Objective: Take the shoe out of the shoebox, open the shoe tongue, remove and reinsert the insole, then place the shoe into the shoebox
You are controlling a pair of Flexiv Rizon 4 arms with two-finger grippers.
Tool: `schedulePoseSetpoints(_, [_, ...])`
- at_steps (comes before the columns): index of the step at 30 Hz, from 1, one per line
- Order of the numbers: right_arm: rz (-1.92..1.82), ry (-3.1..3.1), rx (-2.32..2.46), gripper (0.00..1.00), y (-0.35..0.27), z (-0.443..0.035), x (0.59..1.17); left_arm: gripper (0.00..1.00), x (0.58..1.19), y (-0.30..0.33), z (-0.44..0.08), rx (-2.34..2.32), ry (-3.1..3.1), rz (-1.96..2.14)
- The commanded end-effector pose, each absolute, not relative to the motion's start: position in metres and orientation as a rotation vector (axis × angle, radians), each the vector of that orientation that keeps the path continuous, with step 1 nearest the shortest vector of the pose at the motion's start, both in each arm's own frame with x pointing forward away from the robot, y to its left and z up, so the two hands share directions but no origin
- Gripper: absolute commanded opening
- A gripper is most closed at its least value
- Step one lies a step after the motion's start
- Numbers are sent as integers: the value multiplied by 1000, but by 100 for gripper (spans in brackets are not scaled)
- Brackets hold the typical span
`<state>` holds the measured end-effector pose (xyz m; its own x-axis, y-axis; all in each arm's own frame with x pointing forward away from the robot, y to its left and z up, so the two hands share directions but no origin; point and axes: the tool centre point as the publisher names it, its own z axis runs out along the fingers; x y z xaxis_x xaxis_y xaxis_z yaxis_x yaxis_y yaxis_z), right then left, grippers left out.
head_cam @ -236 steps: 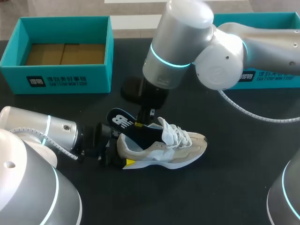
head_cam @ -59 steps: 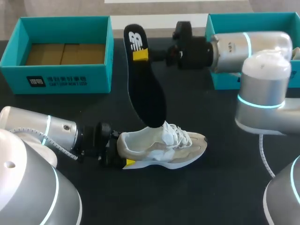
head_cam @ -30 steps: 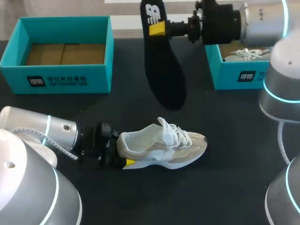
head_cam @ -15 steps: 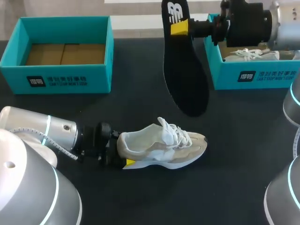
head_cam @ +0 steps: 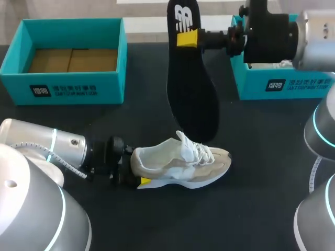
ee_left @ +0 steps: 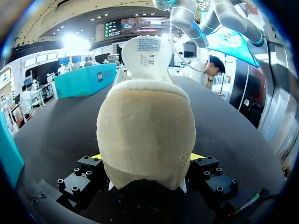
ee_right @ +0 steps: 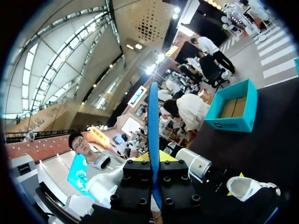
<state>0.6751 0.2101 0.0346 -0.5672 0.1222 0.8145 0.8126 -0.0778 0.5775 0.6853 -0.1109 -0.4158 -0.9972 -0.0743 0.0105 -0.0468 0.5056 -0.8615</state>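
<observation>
Shoe [head_cam: 180,167] rests on its sole on the black table [head_cam: 251,183], between the two teal shoeboxes and nearer the robot than either. Its long axis runs across the table: the heel faces the left arm and the toe points towards the right side. The left gripper [head_cam: 132,175] is clamped on the heel, one finger on each side. This hold probably keeps the shoe from sliding and keeps the opening accessible.

The right gripper [head_cam: 188,39] is closed on the heel end of the insole [head_cam: 191,89] and holds it in the air. The right wrist view shows the insole edge-on between the fingers. Its long axis slopes down from the gripper towards the shoe, and the toe end is lowest, just above the laces. This toe-first attitude suits feeding the insole into the opening. Reinsertion is judged to be the step in hand.
</observation>
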Motion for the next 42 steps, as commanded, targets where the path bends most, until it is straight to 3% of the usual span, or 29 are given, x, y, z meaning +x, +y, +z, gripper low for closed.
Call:
schedulePoseSetpoints(1, [-1714,-1649,-997,0,219,35,667,0,684,-113,-419,-108,2704,-1540])
schedulePoseSetpoints(16, [-1713,-1669,-971,0,206,37,634,0,684,-113,-419,-108,2704,-1540])
schedulePoseSetpoints(42, [-1669,-1685,-932,0,199,34,633,0,684,-113,-419,-108,2704,-1540])
